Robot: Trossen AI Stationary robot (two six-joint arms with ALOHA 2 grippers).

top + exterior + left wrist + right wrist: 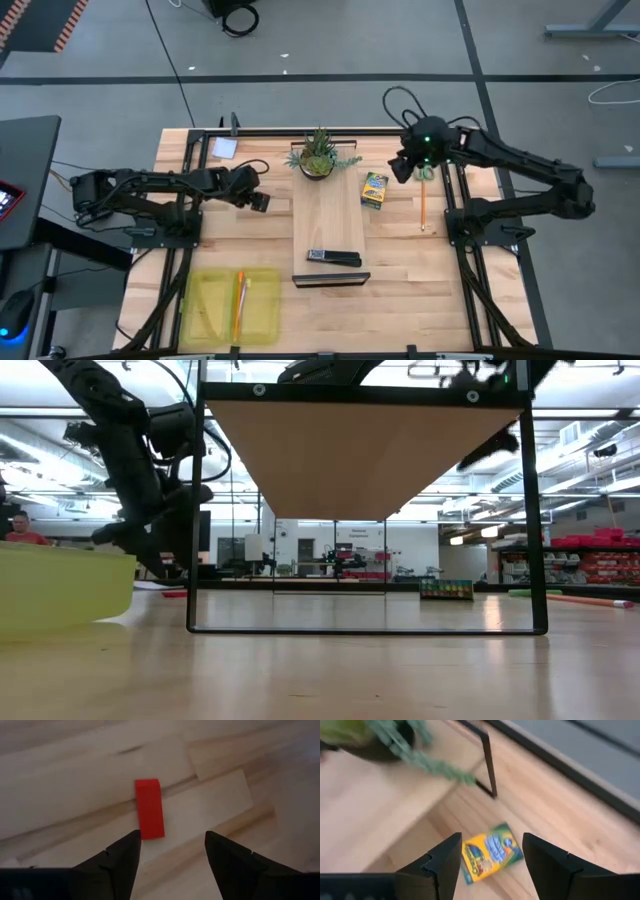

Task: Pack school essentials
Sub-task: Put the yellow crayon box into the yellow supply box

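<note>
Crayon box (pixel 487 851) lies beside potted plant (pixel 318 155), below spread right gripper (pixel 487 865); left gripper (pixel 172 857) spread over eraser (pixel 149 809).

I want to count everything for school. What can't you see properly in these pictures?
- Scissors: high view, mostly hidden under the right gripper.
- Red eraser: left wrist and low views only; in the high view the left gripper covers it.
- Yellow bin: contents too small to name, one orange stick.

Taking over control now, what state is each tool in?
Left tool: open, empty, above the red eraser.
Right tool: open, empty, over the crayon box.
</note>
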